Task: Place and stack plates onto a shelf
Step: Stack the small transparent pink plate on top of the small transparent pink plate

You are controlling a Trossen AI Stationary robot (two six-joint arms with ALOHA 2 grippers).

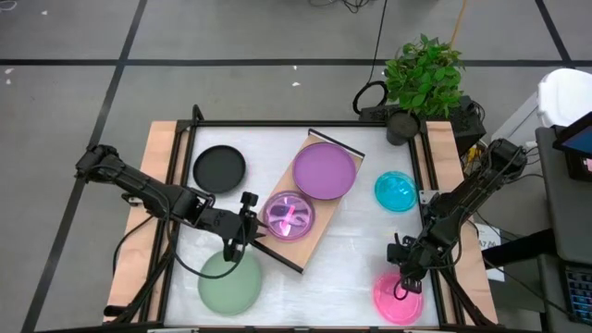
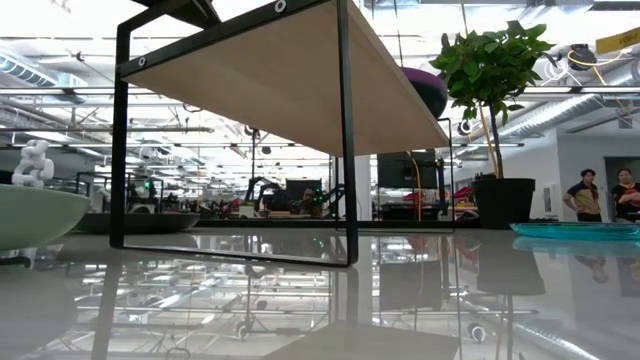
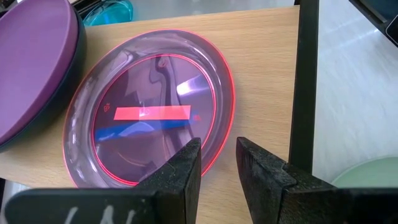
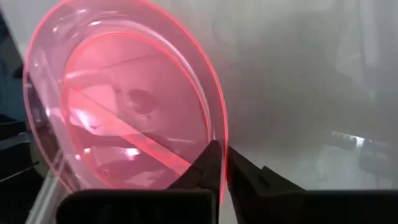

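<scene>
Nearest the front edge of the white table (image 1: 356, 277), the right gripper (image 1: 404, 289) sits over the small translucent pink plastic plate (image 1: 388, 301) at the front right corner. In the right wrist view its two dark fingers (image 4: 211, 171) are pinched together on the rim of this pink plate (image 4: 124, 106).

At the front left lies a large round pale green plastic plate (image 1: 228, 282), flat on the table.

Just behind it the left gripper (image 1: 237, 243) hovers at the near short end of the long light-wood shelf board (image 1: 319, 222). Its fingers (image 3: 180, 177) stand partly apart with a clear gap, holding nothing, tips at the near rim of a small translucent pink-violet plate (image 3: 146, 118) that rests on the board. The black metal rail (image 3: 306, 81) of that end runs beside the fingers.

Further along the board a large purple plastic plate (image 1: 325, 171) lies on a darker plate whose edge shows beneath it in the left wrist view; the pink-violet plate (image 1: 289, 215) touches it or nearly so.

To the left of the shelf sits a round black plate (image 1: 219, 168); to the right, a small translucent cyan plate (image 1: 395, 191).

Beyond the back right corner stands a potted green plant (image 1: 423, 79).
</scene>
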